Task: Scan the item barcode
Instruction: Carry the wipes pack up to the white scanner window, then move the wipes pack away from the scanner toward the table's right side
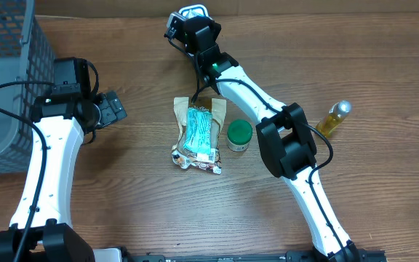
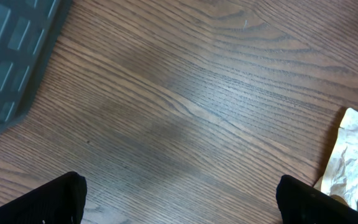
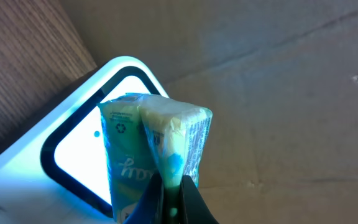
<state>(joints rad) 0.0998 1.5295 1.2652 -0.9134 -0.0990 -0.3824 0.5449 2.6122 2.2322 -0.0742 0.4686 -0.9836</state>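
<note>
The brown wooden table (image 1: 144,211) carried a grey basket (image 1: 6,87) at its left edge and a white-framed scanner (image 3: 73,155) at its far edge, near the middle. The right gripper (image 3: 173,193) was clamped on the lower end of a small green-and-white packet (image 3: 143,149), which stood straight out from the fingertips with its long axis in line with the fingers. The packet lay directly in front of the scanner's lit window, close to it, with light glowing around its edges (whether the barcode itself faced the glass could not be told). The right arm was stretched long across the table, its wrist tilted up toward the scanner, so it was plainly the arm for the job. Any remaining adjustment looked like a small turn of the packet toward the window. The left gripper (image 1: 113,108) hovered with fingers spread wide over bare wood beside the basket, holding nothing, well apart from the scanner.
</note>
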